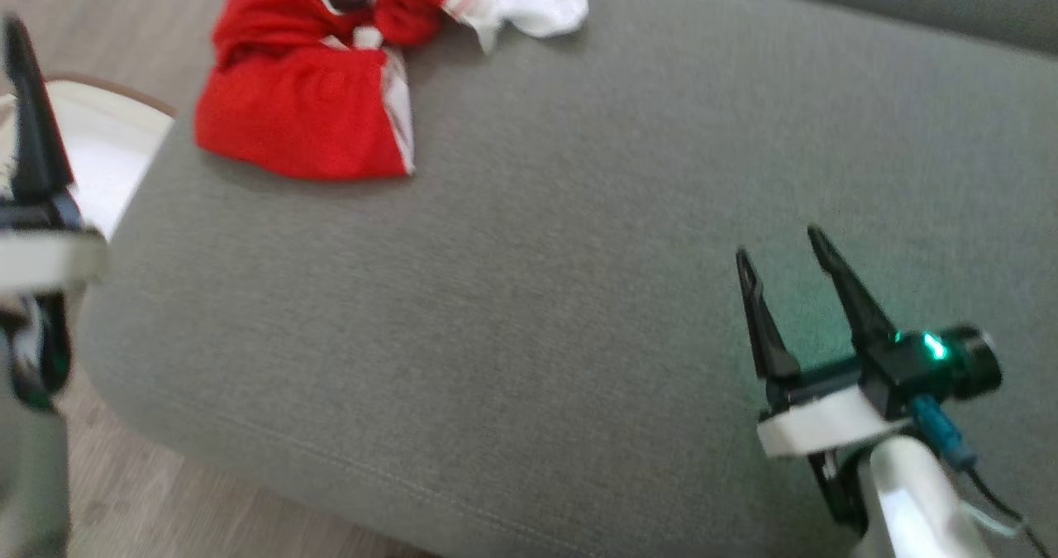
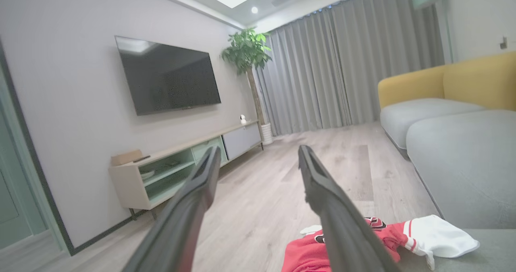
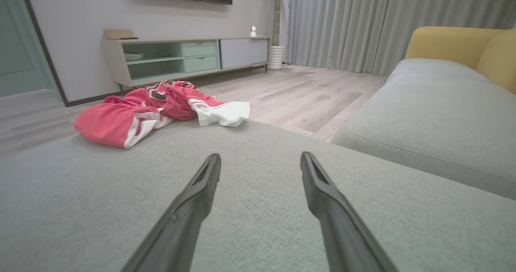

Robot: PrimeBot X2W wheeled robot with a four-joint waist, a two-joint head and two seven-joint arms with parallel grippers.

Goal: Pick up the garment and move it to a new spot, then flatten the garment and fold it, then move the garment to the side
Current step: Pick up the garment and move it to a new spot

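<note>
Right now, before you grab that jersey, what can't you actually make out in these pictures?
1. Print on the garment: the head view's top edge cuts it off and folds crumple it, so it is unreadable.
2. Middle of the garment, left wrist view: hidden behind the left gripper's own finger.
3. The left gripper, head view: blurred and cut by the left edge.
4. Underside of the garment: pressed against the sofa cushion.

Your red-and-white jersey [image 1: 306, 103] lies crumpled in a heap at the far left corner of the grey cushion [image 1: 579, 293], dark lettering partly showing, one white section trailing out to its right.
</note>
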